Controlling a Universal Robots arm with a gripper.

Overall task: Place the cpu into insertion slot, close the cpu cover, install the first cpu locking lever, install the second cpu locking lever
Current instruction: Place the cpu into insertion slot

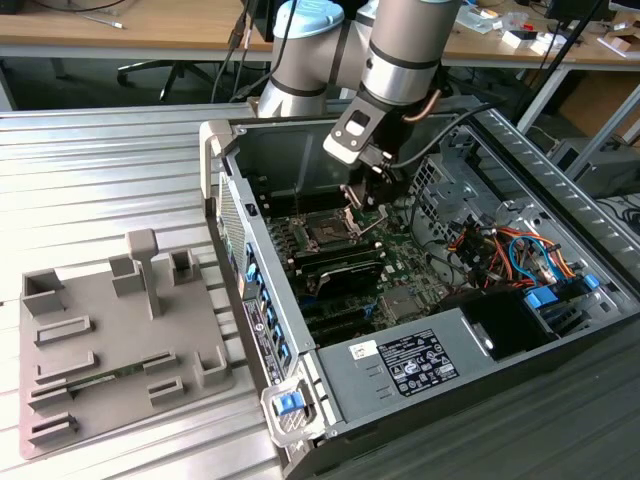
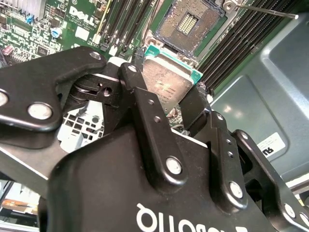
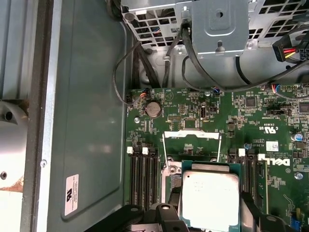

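Observation:
My gripper (image 2: 169,77) is shut on the cpu (image 2: 166,84), a small square chip with a dull silver top and a green edge, gripped by two opposite sides. In the first wrist view the cpu (image 3: 210,195) hangs between the black fingers (image 3: 170,205). The insertion slot (image 2: 188,24) lies open just ahead of the chip, its contact field bare. A thin silver frame, the cpu cover (image 3: 192,135), stands raised beyond the chip. One locking lever (image 2: 263,10) sticks out free beside the socket. In the exterior view the gripper (image 1: 365,195) hovers just above and beside the slot (image 1: 325,232) inside the computer case.
Black memory slots (image 3: 142,176) flank the socket on both sides. A metal drive cage (image 3: 217,24) with cables (image 1: 500,245) lies past the board. The case wall (image 3: 87,121) runs alongside. A grey fixture tray (image 1: 110,340) sits outside the case on the exterior view's left.

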